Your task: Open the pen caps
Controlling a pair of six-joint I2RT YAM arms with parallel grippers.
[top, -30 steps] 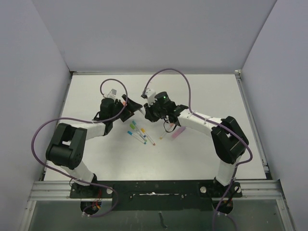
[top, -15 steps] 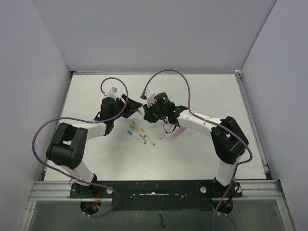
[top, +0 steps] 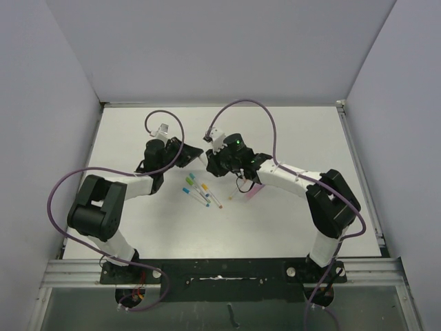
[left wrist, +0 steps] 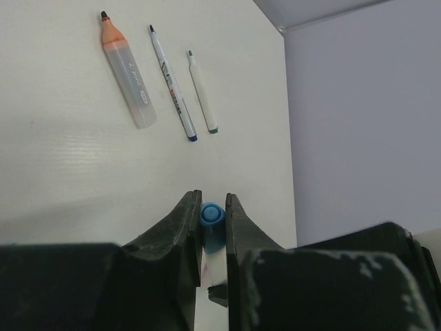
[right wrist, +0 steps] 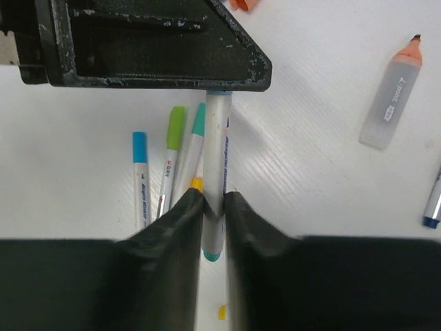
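Left claw (left wrist: 212, 200): pressed together on the blue cap (left wrist: 212, 222); one finger on each side, with the cap's round end poking out past the tips.
Right claw (right wrist: 215, 198): pinching the white pen barrel (right wrist: 218, 152) partway along its length; a teal end shows just below the fingers.
Held pen: spans the gap between the two claws. The capped end goes in under the left claw's black body, and only a sliver of the cap shows from the right wrist.
Position: the claws meet tip to tip above the far middle of the bench (top: 289, 221).
Capped pens (top: 198, 190): a loose cluster lying on the bench just on the near side of the claws. Blue, green, teal and yellow caps show, and the pens run roughly parallel.
Orange highlighter (left wrist: 127, 79): lies flat on the bench with its tip bare.
Two thin pens (left wrist: 172, 83): beside the highlighter with tips bare, close to each other but not touching.
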